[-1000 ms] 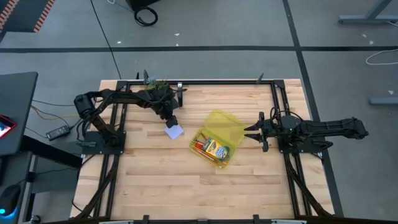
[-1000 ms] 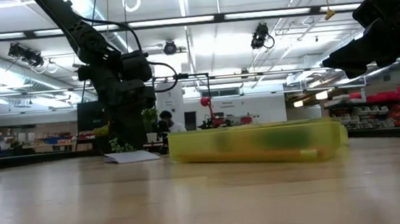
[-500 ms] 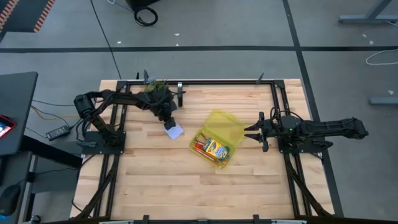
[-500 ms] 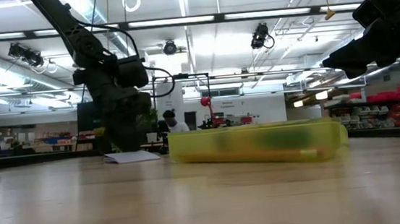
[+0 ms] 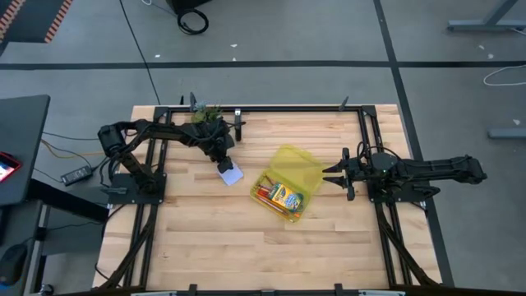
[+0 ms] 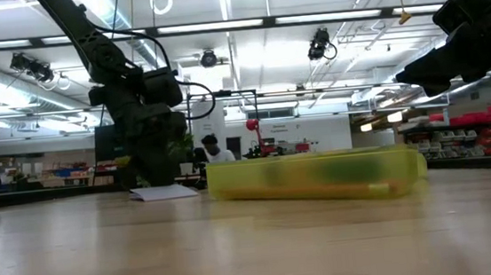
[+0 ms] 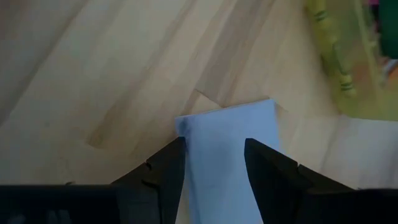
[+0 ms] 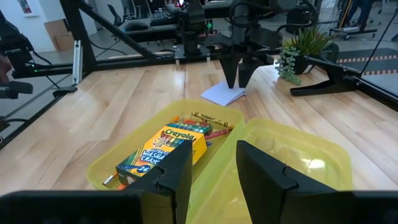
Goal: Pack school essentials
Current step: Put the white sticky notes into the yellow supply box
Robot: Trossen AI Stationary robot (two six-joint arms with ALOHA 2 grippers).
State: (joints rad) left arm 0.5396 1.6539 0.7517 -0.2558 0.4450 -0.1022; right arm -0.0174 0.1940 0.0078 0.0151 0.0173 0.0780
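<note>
The small white-and-blue pad (image 5: 233, 174) lies flat on the table left of the open yellow pouch (image 5: 300, 164). The pad also shows in the left wrist view (image 7: 227, 140) and the right wrist view (image 8: 221, 95). My left gripper (image 5: 223, 162) is open, fingers pointing down over the pad's far-left part. The crayon box (image 8: 163, 149) and thin orange pencils (image 8: 211, 118) lie in the pouch's near half. My right gripper (image 5: 331, 175) is open and empty, right of the pouch. No scissors show. My left gripper stands open over the pad's far-left edge (image 7: 214, 118), fingers (image 8: 231, 76) pointing down from above. I cannot tell whether the tips touch the pad. The pad lies flat on the table.
A green leafy figure (image 5: 205, 115) stands at the table's far left edge, behind my left arm. The pouch's open lid half (image 8: 292, 152) lies just before my right gripper. Black frame rails (image 5: 296, 108) run along the table's edges. Bare wood lies toward the near edge.
My left gripper has sunk a little toward the pad and shifted slightly toward the table's left. The pad and pouch have kept still.
</note>
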